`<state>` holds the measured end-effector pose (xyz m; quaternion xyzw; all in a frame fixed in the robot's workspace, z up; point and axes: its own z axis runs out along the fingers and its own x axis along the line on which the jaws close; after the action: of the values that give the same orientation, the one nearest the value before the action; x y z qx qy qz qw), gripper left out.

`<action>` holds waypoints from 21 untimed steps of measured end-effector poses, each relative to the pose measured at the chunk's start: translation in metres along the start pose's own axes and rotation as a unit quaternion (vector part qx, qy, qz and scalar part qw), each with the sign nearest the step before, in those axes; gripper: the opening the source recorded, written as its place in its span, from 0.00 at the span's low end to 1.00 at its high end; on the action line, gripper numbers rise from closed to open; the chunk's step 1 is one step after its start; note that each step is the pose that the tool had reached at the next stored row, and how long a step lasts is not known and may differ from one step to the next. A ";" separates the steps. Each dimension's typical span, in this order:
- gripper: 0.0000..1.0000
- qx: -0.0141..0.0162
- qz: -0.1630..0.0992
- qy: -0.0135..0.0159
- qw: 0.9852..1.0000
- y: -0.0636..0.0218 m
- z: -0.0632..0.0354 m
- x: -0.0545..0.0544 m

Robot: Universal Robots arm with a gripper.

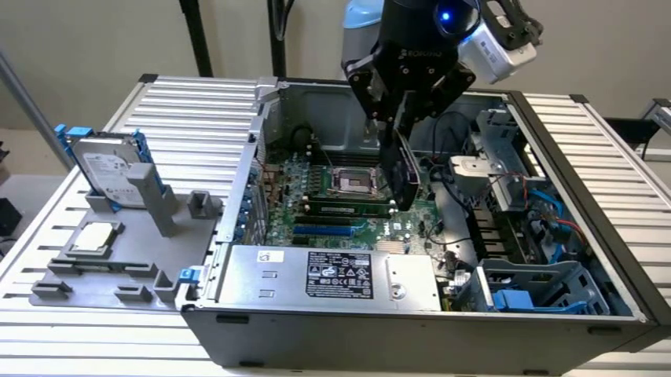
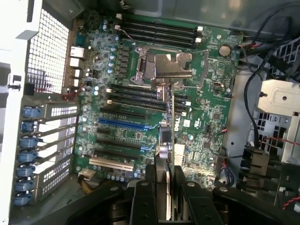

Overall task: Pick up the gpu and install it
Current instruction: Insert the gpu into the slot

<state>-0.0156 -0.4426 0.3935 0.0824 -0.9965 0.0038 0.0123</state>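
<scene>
While my gripper [image 1: 400, 126] hangs inside the open computer case [image 1: 419, 338], its fingers [image 2: 185, 190] are clamped on the gpu [image 1: 404, 177], held on edge over the motherboard [image 1: 314, 208]. The case also holds a power supply [image 1: 335, 275]. Beside it on the surface [image 1: 188, 102], a grey holder [image 1: 94, 271] carries a hard drive [image 1: 105, 161].

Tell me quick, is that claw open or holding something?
Claw: closed, holding the gpu on edge above the motherboard inside the open computer case.
</scene>
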 end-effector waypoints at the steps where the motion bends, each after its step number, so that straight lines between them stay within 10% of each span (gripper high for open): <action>1: 0.27 0.000 -0.009 0.000 1.000 0.0000 0.0004 0.000; 10: 0.27 0.002 -0.091 -0.001 0.996 0.0000 0.0041 0.000; 21: 0.27 0.004 -0.190 -0.001 0.982 0.0001 0.0100 0.000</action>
<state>-0.0157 -0.4426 0.3835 0.2698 -0.9628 0.0055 0.0114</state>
